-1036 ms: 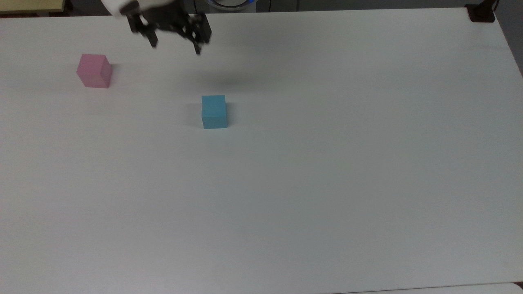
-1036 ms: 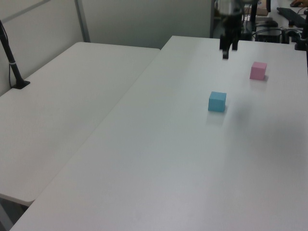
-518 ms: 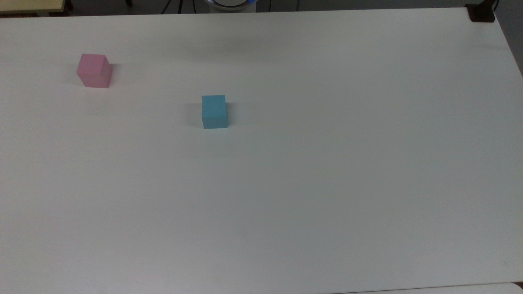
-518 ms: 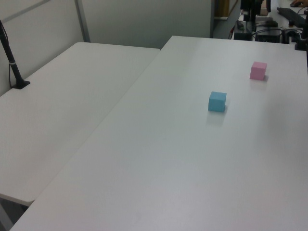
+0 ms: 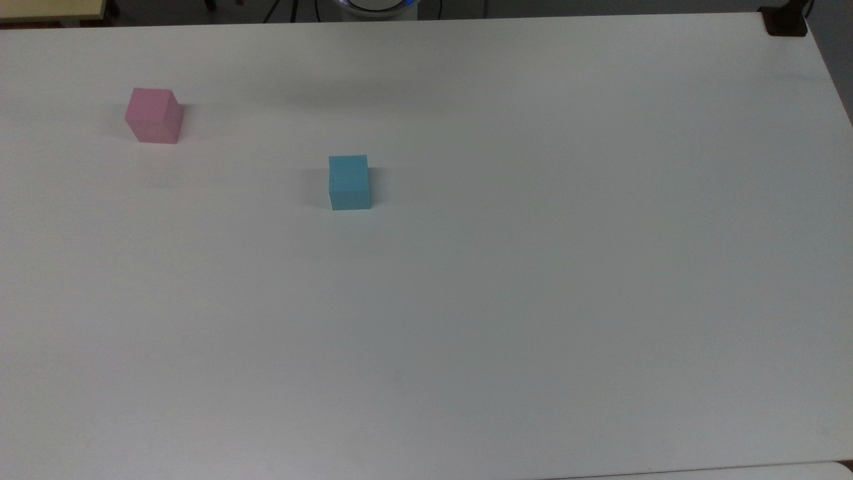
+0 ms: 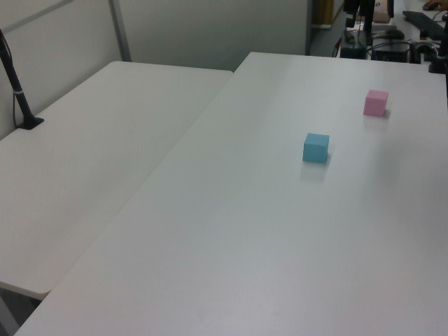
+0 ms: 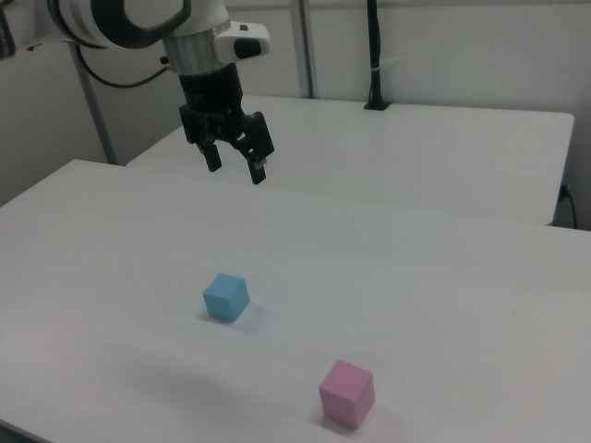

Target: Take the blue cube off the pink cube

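On smooth white table (image 5: 533,300), matte blue cube (image 5: 349,182), pink cube (image 5: 154,115) apart, pincer (image 7: 236,168) spread.

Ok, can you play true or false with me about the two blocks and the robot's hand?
1. The blue cube sits on top of the pink cube. False: both rest on the table, well apart.
2. The end effector holds nothing. True.
3. The end effector touches the blue cube. False: it hangs open in the air, above and away from it.
4. In the top view, the pink cube is left of the blue cube. True.
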